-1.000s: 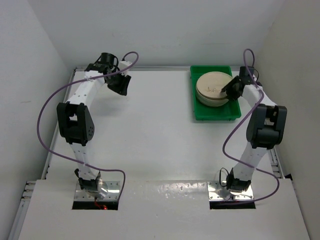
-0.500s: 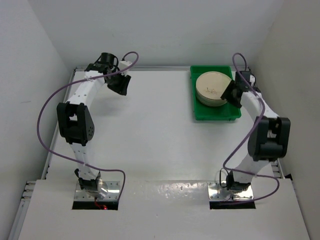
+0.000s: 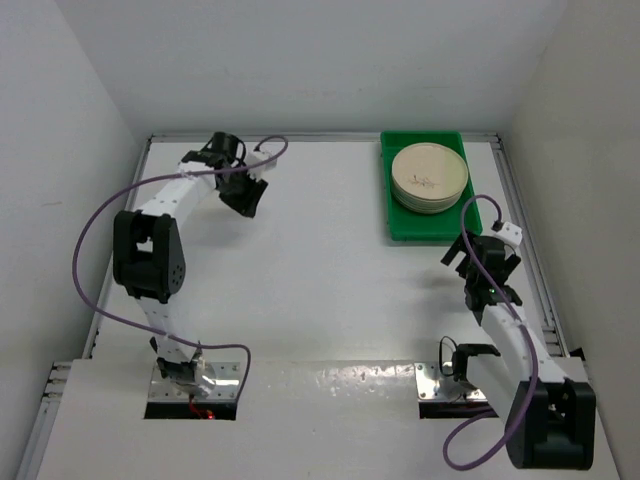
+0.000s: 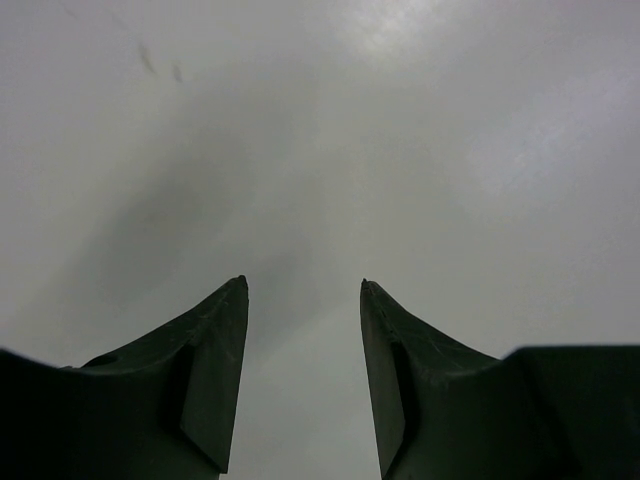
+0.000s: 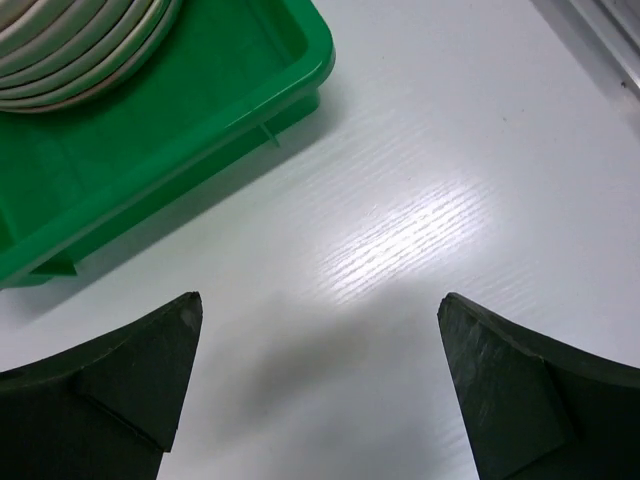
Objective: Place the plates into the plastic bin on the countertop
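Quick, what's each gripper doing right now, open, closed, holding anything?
Left gripper: open, nothing between its fingers.
Right gripper: open wide, holding nothing.

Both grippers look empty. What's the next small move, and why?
Probably just ease the right gripper back toward its base. It hangs open over bare countertop near the bin. The plates sit stacked in the bin, none shows elsewhere, and the left gripper is open too.

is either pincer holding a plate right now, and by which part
Nothing is held. The left pincer and right pincer are both open over bare countertop; the plates sit stacked in the plastic bin.
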`<action>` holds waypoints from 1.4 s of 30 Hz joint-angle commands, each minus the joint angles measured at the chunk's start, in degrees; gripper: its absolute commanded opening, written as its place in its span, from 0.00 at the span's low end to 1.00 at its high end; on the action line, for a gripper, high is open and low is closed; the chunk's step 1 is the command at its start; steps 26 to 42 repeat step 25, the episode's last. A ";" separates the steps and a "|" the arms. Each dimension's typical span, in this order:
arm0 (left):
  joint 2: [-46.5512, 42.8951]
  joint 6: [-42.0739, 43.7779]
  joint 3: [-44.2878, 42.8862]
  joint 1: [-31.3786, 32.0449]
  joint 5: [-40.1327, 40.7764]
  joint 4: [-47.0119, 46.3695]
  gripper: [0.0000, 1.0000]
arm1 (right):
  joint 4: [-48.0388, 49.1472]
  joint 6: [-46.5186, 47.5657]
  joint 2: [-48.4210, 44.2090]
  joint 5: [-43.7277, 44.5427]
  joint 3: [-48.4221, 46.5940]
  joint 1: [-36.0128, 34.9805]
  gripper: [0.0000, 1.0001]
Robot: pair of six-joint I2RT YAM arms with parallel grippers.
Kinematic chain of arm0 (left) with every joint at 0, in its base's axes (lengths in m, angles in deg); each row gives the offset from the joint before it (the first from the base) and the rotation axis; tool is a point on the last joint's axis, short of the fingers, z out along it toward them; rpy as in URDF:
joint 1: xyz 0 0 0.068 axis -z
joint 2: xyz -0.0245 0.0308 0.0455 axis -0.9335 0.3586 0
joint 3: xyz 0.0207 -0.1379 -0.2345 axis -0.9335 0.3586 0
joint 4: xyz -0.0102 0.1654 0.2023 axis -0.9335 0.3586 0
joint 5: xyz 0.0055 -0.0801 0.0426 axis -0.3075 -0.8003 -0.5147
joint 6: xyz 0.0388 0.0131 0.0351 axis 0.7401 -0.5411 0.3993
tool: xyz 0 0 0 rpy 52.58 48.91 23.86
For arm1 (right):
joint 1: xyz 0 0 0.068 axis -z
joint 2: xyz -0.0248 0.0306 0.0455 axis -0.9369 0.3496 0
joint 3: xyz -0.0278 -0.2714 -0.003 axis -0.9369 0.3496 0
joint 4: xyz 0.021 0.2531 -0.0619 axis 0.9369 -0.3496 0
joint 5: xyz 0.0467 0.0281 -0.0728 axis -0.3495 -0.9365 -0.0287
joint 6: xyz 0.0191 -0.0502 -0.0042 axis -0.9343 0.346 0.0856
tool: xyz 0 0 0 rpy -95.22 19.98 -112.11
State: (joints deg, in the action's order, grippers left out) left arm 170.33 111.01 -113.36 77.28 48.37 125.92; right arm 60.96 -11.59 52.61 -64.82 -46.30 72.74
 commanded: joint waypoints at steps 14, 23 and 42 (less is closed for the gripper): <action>-16.97 6.83 31.90 -10.49 11.41 -22.52 0.50 | -8.14 -7.09 -12.85 8.99 5.19 -4.35 1.00; -25.75 6.03 36.46 -9.35 9.74 -22.52 0.53 | -8.40 -6.83 -8.99 8.39 4.14 -4.43 1.00; -28.30 6.04 37.17 -8.82 9.74 -23.83 0.54 | -6.74 -7.35 -9.60 7.76 4.66 -4.43 1.00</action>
